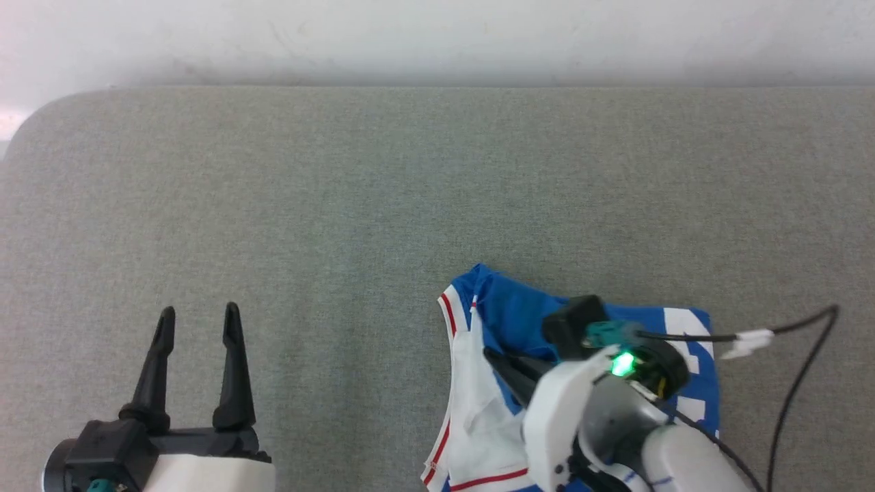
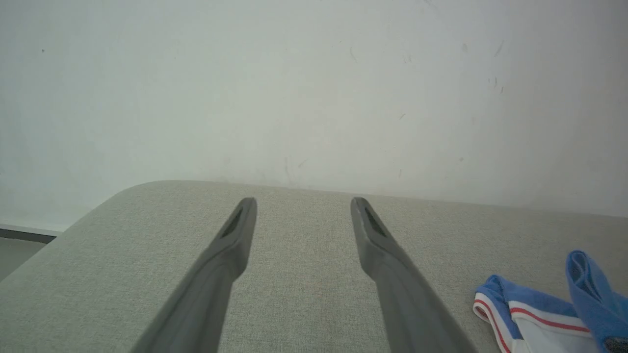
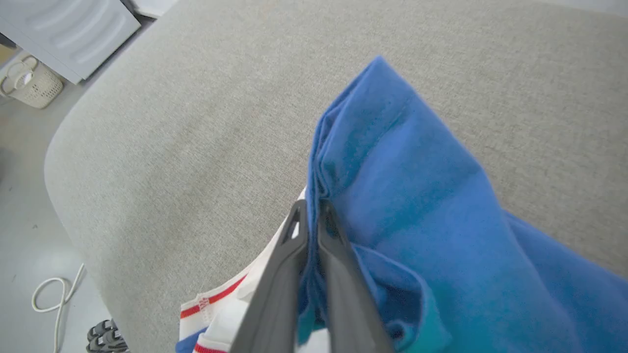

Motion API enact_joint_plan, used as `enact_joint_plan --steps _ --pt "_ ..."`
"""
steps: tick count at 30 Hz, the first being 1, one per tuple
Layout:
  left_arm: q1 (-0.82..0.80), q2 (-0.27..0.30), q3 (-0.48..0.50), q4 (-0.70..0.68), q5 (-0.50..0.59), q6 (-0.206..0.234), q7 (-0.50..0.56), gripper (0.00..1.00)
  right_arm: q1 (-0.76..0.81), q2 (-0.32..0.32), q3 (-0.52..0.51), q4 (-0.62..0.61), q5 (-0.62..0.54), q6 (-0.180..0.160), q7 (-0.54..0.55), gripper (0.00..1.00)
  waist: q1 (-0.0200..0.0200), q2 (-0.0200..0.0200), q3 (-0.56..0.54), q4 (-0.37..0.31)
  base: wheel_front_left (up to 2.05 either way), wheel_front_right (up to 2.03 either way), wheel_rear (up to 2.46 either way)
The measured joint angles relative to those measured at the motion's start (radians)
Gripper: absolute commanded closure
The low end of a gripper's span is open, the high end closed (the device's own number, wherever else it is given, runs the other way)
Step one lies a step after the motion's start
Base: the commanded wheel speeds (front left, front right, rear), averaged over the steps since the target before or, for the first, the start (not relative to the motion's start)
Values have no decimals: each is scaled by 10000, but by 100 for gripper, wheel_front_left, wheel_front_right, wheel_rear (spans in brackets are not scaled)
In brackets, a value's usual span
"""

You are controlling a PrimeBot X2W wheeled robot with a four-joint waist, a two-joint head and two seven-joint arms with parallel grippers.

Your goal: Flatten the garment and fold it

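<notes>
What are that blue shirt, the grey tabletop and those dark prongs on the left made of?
T-shirt: soft knit fabric, probably cotton jersey; matte, it bunches into limp folds.
Tabletop: seems covered in grey woven or felt-like cloth; fine heathered grain, rounded padded-looking edge.
Left gripper fingers: likely moulded plastic or rubber; smooth, dull dark grey.

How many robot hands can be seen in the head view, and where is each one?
2. The left hand is at the lower left, open over the grey table. The right hand is at the lower right, shut on the garment.
</notes>
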Motion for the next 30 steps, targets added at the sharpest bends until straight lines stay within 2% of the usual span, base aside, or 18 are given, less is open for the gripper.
enact_joint_plan --steps 5,7,9,10,11,16,20,24,30 --pt "-88 -130 -178 242 -56 -169 0 0 -661 10 767 1137 -533 0 318 98 0 -1 58 193 0 0 0" --pt "-204 -199 -249 349 -56 -242 0 0 -856 10 1009 1569 -826 0 525 81 0 0 73 293 0 0 0" --pt "-283 -263 -299 420 -56 -257 0 0 -958 19 1160 1925 -907 2 639 68 0 -1 86 384 0 0 0" --pt "-288 -284 -309 454 -58 -284 0 0 -1014 19 1225 2075 -972 2 646 56 0 0 96 426 0 0 0" --pt "-292 -293 -311 489 -56 -320 0 0 -1084 21 1269 2155 -1037 2 640 0 0 0 107 460 0 0 0" --pt "-305 -368 -251 602 -56 -330 0 0 -1272 54 1375 2057 -832 2 456 0 0 0 171 441 0 0 0" --pt "-306 -426 -182 604 -58 -345 0 0 -1272 52 1024 1156 -211 2 142 0 0 0 186 268 0 0 0" --pt "-306 -441 -100 552 -52 -410 0 0 -1088 61 -163 -205 25 2 -558 0 0 -1 209 53 0 0 0" --pt "-305 -424 8 376 38 -418 0 0 516 65 -3083 -1636 -403 0 -1802 0 0 0 336 -187 0 0 0"
